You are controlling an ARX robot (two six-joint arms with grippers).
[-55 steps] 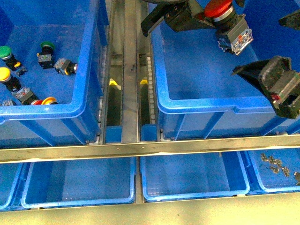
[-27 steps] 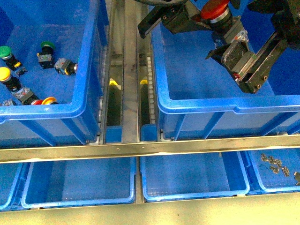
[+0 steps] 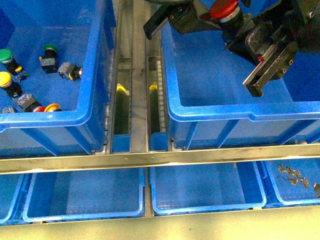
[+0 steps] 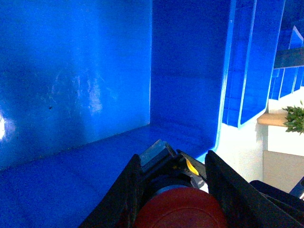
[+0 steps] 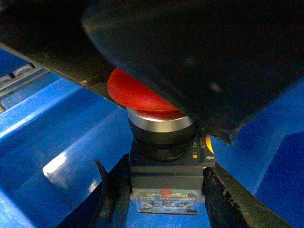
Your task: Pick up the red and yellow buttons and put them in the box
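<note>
my left tool [image 4: 184, 161] is clamped on the red button [image 3: 224, 9], held above the right box [image 3: 240, 111] at its far end. the right tool [image 5: 161, 183] straddles the button's body, and i can't tell if it's pinching. crowded together like this, the tools could clash or wrench the button loose.

Factory line: blue crates [image 3: 240, 114], steel rails [image 3: 150, 159]

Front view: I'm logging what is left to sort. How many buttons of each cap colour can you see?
Green buttons: 2
Yellow or orange buttons: 2
Red buttons: 2
Button with cap colour unclear: 1
Total: 7
</note>
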